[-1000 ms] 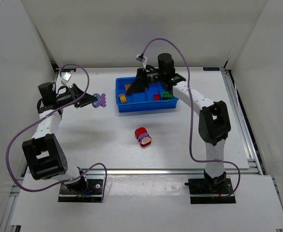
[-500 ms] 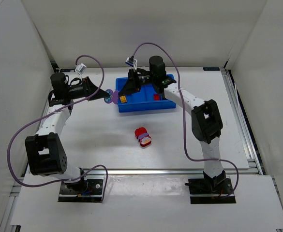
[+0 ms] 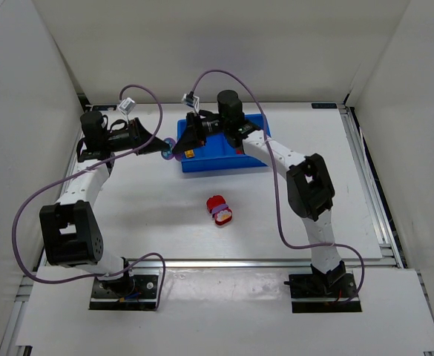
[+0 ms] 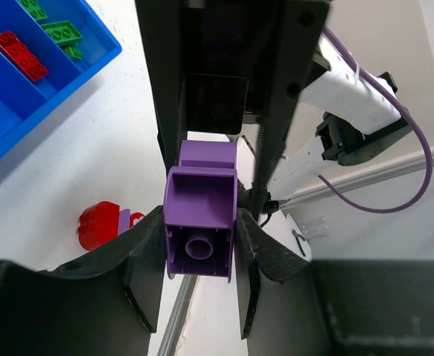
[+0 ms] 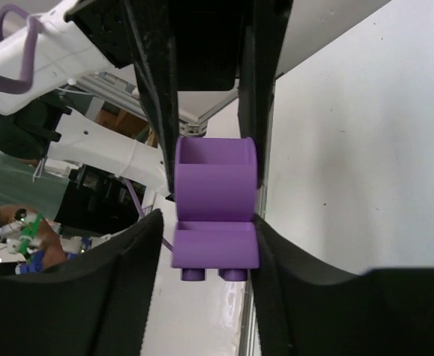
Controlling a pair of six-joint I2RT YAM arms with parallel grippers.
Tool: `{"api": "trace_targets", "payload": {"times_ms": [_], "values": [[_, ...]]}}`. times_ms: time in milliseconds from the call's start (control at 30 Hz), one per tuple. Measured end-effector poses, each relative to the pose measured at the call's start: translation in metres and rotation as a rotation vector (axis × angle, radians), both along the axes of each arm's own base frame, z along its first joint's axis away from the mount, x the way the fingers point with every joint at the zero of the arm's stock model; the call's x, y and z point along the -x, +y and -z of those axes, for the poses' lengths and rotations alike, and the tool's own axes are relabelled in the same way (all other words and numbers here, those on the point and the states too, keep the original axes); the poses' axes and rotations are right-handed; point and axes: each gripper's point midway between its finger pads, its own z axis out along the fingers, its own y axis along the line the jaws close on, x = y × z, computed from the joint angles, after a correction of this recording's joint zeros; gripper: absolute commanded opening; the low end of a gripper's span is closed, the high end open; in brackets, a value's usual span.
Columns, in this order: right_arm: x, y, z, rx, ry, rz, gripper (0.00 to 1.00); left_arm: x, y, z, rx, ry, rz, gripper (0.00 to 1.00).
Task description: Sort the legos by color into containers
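A purple brick (image 4: 200, 230) is pinched in my left gripper (image 4: 200, 245), held in the air just left of the blue tray (image 3: 224, 165). My right gripper (image 5: 205, 230) has come from the tray side. Its jaws straddle the brick's other end (image 5: 215, 215): one finger touches it and a thin gap shows at the other. In the top view the two grippers meet nose to nose (image 3: 171, 150). The tray holds a yellow brick (image 3: 191, 153), a red brick (image 4: 20, 54) and green bricks (image 4: 61, 33) in separate compartments.
A red brick joined to a purple-pink one (image 3: 219, 210) lies on the white table in front of the tray. It also shows in the left wrist view (image 4: 102, 225). White walls stand on the left, right and back. Purple cables loop above both arms.
My left gripper carried the purple brick right toward the tray's left edge. My right arm swung left from over the tray, and its jaws now sit around the brick.
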Motion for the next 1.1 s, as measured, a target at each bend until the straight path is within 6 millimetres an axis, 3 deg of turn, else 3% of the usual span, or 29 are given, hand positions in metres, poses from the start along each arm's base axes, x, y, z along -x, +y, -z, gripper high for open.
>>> {"api": "trace_targets", "payload": {"times_ms": [67, 233, 433, 500, 533, 767, 867, 1100], "values": [[-0.001, 0.001, 0.002, 0.004, 0.003, 0.003, 0.43, 0.001, 0.0, -0.001, 0.001, -0.006, 0.005, 0.12], [-0.002, 0.0, 0.006, 0.012, 0.004, 0.006, 0.37, 0.001, 0.0, -0.002, 0.0, -0.02, 0.006, 0.11], [-0.002, -0.005, 0.013, 0.023, 0.004, 0.022, 0.24, 0.002, -0.002, 0.003, -0.002, -0.011, 0.007, 0.11], [-0.003, -0.007, 0.014, 0.025, 0.001, 0.033, 0.28, 0.002, -0.002, 0.004, -0.002, -0.008, 0.009, 0.11], [-0.002, -0.008, 0.014, 0.026, -0.001, 0.036, 0.34, 0.003, -0.003, 0.005, -0.002, -0.007, 0.01, 0.11], [-0.003, -0.009, 0.017, 0.037, -0.004, 0.047, 0.4, 0.003, -0.003, 0.006, -0.003, -0.007, 0.009, 0.11], [-0.003, -0.009, 0.017, 0.038, -0.005, 0.048, 0.48, 0.002, -0.003, 0.007, -0.003, -0.007, 0.005, 0.11], [-0.005, -0.024, 0.022, 0.057, 0.021, 0.018, 0.53, -0.014, 0.013, 0.007, -0.015, -0.013, -0.095, 0.11]]}}
